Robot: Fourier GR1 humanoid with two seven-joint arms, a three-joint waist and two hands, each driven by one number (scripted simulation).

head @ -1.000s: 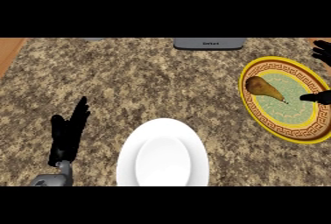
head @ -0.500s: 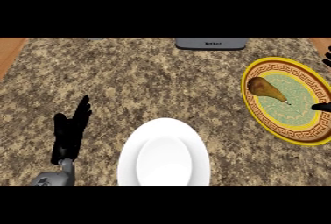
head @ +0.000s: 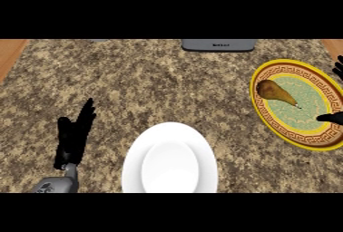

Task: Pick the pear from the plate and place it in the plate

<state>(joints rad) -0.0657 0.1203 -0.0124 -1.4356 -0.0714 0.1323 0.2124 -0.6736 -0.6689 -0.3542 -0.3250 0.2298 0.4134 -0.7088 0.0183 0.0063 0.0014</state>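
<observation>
A brown pear [head: 275,91] lies on the yellow-rimmed patterned plate [head: 300,137] at the right side of the counter, stem pointing toward the plate's middle. A plain white plate [head: 169,160] sits at the front centre with nothing on it. My left hand [head: 74,133] rests open at the lower left, fingers straight and pointing away. Of my right hand [head: 332,118] only dark fingertips show at the right edge, over the patterned plate's rim, apart from the pear.
A grey appliance [head: 218,45] stands at the back edge of the speckled stone counter. Wooden strips show at the far left and right top corners.
My right hand has slid toward the right edge, so less of it shows. The view has shifted slightly. The pear and the left hand have stayed put.
</observation>
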